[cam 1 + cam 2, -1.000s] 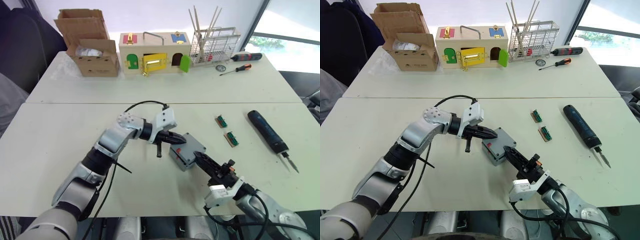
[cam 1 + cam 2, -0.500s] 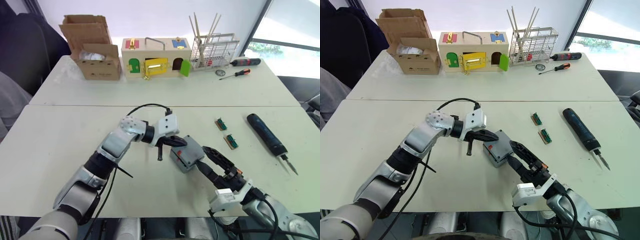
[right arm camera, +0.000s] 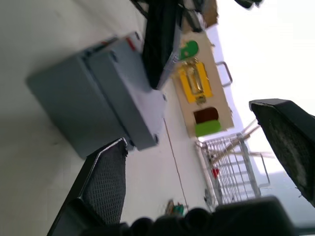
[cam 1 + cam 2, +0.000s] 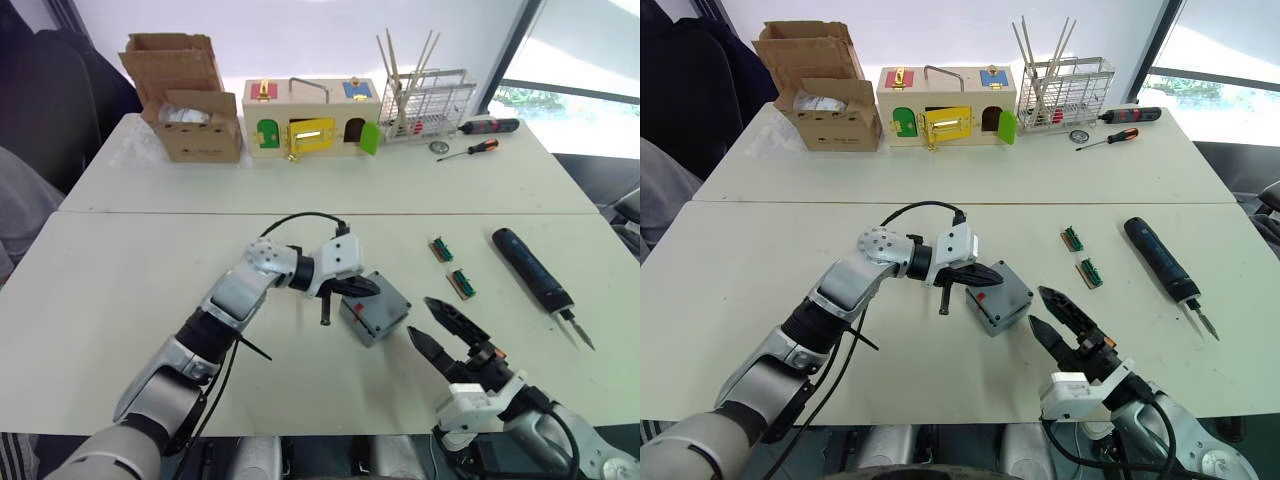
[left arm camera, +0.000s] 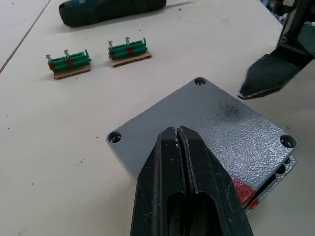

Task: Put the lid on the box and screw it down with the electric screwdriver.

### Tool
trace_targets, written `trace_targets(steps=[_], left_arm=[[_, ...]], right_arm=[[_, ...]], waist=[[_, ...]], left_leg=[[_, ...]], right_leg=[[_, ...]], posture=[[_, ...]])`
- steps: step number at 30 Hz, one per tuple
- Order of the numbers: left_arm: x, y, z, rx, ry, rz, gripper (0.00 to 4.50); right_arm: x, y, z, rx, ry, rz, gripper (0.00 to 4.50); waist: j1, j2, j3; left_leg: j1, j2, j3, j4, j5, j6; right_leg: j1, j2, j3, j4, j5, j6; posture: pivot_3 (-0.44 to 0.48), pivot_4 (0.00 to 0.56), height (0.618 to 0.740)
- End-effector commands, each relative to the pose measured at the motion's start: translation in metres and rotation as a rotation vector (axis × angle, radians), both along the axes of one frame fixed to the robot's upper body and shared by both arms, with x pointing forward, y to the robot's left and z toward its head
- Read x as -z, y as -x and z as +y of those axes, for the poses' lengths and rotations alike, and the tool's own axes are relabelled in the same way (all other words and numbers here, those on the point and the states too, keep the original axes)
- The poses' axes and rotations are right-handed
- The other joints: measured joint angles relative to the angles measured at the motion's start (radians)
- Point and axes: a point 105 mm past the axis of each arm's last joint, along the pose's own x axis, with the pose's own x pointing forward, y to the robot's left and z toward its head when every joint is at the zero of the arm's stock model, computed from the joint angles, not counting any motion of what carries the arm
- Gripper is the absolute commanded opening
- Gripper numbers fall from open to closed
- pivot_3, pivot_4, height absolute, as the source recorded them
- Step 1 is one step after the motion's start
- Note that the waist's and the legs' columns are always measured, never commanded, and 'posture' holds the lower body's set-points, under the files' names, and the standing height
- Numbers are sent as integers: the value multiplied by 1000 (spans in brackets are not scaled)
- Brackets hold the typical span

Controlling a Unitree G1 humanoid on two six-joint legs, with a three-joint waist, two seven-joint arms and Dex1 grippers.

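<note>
In the middle of the near white table [image 4: 120, 290], the grey box [image 4: 366, 327] is sitting with the lid [image 4: 381, 309] lying on top of it. The red mark is showing at one edge of the lid. The left gripper [image 4: 364, 286] is resting its tips on the lid, and its two black fingers [image 5: 182, 162] are pressed tight together with nothing between them. The right gripper [image 4: 438, 326] is hanging just beside the box on the robot's right, not touching it, and its fingers [image 3: 106, 182] are spread wide apart. There is bare table all around the box, with a lot of room on the robot's left side and in front.

The electric screwdriver [image 4: 534, 267] is lying flat well off to the right, near the table's right edge, with its metal bit pointing toward the robot. Two small green terminal blocks [image 4: 452, 264] are lying between the box and the electric screwdriver. At the far side of the back table, a brown cardboard box [image 4: 185, 97], a wooden box with coloured doors [image 4: 311, 117] and a wire rack [image 4: 428, 95] are standing in a row. Two red-and-black hand screwdrivers [image 4: 478, 138] are lying beside the wire rack.
</note>
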Motion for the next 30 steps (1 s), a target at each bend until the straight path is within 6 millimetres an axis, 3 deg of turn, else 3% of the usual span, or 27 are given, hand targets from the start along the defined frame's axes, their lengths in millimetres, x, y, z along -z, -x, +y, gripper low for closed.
trace_targets(steps=[1,3,6,11,14,15,18,21,26,30], left_arm=[[2,6,4,-4,34,98,0],[-7,7,3,-3,65,105,0],[-36,4,6,-18,151,53,0],[-79,2,14,-48,264,37,0],[-96,-8,22,-99,308,50,0],[-97,-13,24,-119,312,56,0],[-88,-29,34,-188,273,69,0],[-45,-43,46,-215,138,121,0],[-21,-42,43,-160,96,180,0],[-16,-41,34,-121,85,186,0]], right_arm=[[-11,-2,0,22,-90,-2,4453],[-10,-2,-1,27,-101,7,4453],[-7,-3,-2,40,-121,23,3776],[-8,-5,-11,91,-202,61,1858],[-16,-5,-19,152,-364,116,312],[-17,-5,-23,184,-464,169,77],[-18,0,-19,194,-717,360,77],[-16,10,5,119,-1002,664,77],[-12,23,28,57,-1128,945,77],[-11,26,36,40,-1158,1029,77]], waist=[[0,1,0],[0,1,1],[-1,2,3],[0,3,4],[0,3,4],[-1,3,4],[0,3,5],[-1,3,5],[3,3,6],[1,3,6]], left_leg=[[0,0,0,0,0,1],[-2,0,0,0,0,1],[-2,0,0,0,0,0],[-3,0,0,0,1,-2],[-3,0,0,0,2,-3],[-3,0,0,0,2,-3],[-3,0,0,0,2,-3],[-2,0,0,0,0,1],[-4,1,0,0,-3,5],[-4,0,0,1,-3,6]], right_leg=[[0,0,0,0,0,0],[-3,0,0,1,0,0],[-4,0,0,1,0,0],[-4,0,0,1,0,0],[-4,0,1,1,0,0],[-4,0,1,1,0,0],[-4,0,0,1,0,0],[-4,1,0,2,0,0],[-5,-1,0,1,0,0],[-5,-2,0,1,0,-1]], posture=[[0,150,728],[0,150,728],[0,150,728],[0,150,728],[0,150,728],[0,150,728],[0,150,728],[0,150,728],[0,150,728],[0,150,728]])
